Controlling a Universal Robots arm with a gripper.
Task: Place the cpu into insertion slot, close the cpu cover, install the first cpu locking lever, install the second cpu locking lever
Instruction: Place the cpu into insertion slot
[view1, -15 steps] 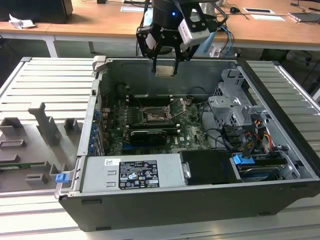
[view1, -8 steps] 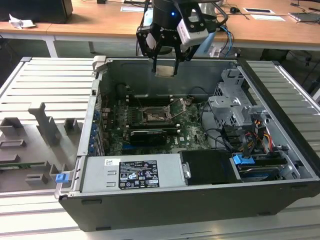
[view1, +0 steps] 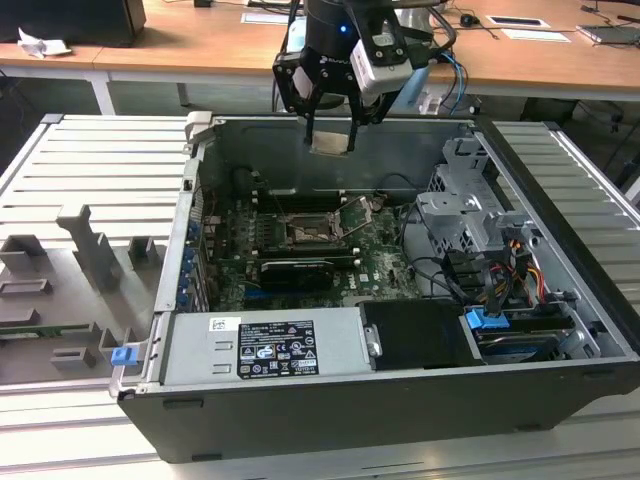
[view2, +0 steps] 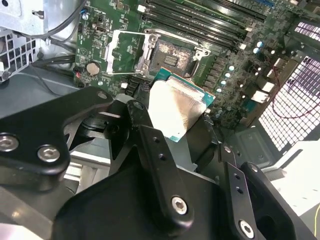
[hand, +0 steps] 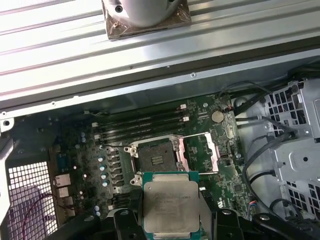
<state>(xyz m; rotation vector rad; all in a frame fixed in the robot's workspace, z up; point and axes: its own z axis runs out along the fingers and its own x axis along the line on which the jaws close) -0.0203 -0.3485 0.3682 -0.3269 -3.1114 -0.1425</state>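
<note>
1. on the exterior view's left, grey plastic fixtures (view1: 95, 250) sit on the ribbed surface (view1: 90, 160) beside the open computer case (view1: 400, 410).
2. over the case's far wall, the jaws are clamped on the cpu (view1: 331, 143), gripping two opposite edges.
3. lower down, the insertion slot (view1: 305, 232) lies uncovered on the green board; in both wrist views the cpu (view2: 175, 107) (hand: 170, 207) hangs apart from the slot (view2: 172, 55) (hand: 154, 156), metal face showing.
4. just beside the slot, toward the exterior view's right, the cpu cover (view1: 353, 220) stands swung open on its hinge.
5. further right sits a metal drive cage (view1: 465, 215) with cables.
</note>
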